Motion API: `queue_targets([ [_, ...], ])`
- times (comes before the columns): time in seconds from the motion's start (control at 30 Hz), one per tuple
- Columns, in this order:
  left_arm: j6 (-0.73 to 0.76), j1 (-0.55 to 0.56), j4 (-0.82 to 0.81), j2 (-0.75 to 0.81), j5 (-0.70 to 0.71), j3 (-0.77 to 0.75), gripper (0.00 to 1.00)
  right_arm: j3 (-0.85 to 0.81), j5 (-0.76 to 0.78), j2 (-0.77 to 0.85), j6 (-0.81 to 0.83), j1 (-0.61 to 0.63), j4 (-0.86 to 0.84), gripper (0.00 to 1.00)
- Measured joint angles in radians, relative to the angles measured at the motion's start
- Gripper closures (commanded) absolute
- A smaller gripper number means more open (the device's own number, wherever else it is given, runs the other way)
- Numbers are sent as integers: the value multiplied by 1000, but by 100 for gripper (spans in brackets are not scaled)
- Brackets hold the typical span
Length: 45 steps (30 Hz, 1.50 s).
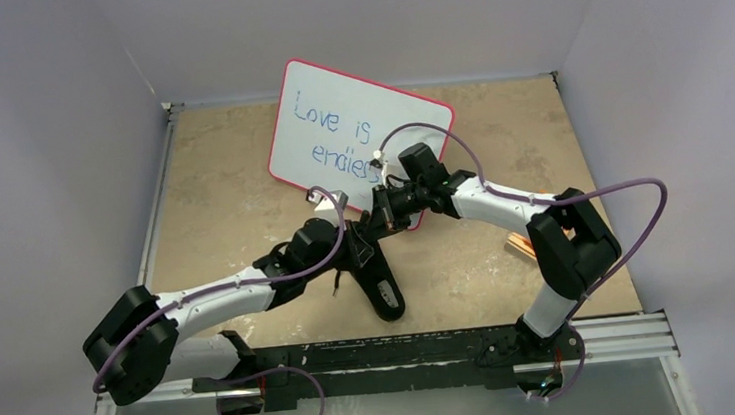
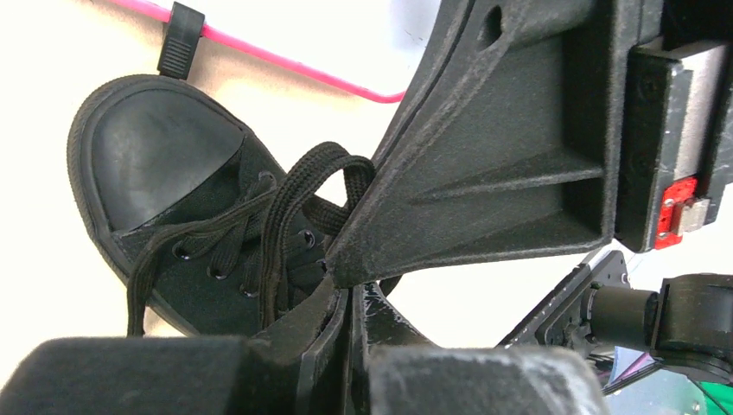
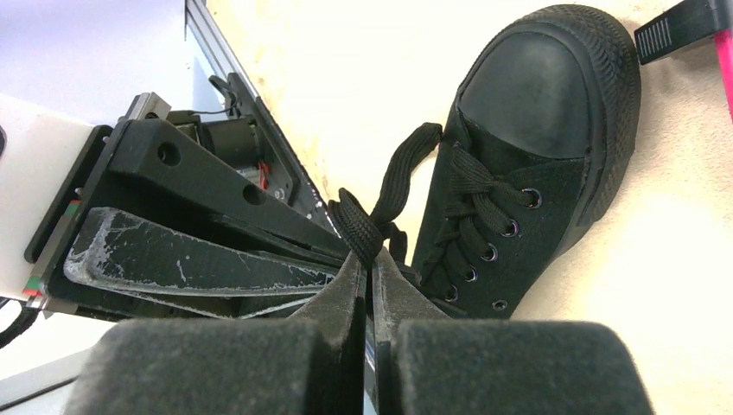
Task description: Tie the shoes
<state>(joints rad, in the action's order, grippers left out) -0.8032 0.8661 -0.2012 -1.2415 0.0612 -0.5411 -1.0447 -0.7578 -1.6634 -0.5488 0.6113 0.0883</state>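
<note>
1. The small all-black canvas sneaker [image 1: 383, 296] is lying on the tan bench [image 1: 222, 200] just ahead of the arm bases, with its rubber toe pointing toward the pink-edged whiteboard [image 1: 336, 120].
2. The right gripper [image 3: 365, 268] is pinching a thin black lace loop [image 3: 393, 186] above the eyelets, its fingers pressed together on it.
3. The left gripper [image 2: 348, 290] is meeting it tip to tip with its fingers almost pressed together. I cannot tell whether any lace is caught between them.
4. The arms are probably forming the bow. Any pull should be going gently outward with even tension, so the loop is not slipping free and the light sneaker is not dragging.
</note>
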Motion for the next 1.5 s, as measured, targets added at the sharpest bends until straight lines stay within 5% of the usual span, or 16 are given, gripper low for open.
queue_targets([
  [0.37, 27, 0, 27, 2, -12, -11, 100, -5, -1, 0, 8, -2, 19, 100],
  [0.67, 15, 0, 153, 167, -14, -3, 100, -9, -95, 0, -55, 0, 16, 100],
  [0.93, -54, 0, 55, 226, 16, 92, 79, 1, -127, -19, -124, -3, -14, 100],
  [1.2, -79, -1, -45, 223, 15, 128, 68, 13, -127, -30, -182, -4, -51, 100],
  [1.5, -33, -2, 21, 264, -12, 96, 63, 9, -151, -47, -204, -10, -53, 100],
])
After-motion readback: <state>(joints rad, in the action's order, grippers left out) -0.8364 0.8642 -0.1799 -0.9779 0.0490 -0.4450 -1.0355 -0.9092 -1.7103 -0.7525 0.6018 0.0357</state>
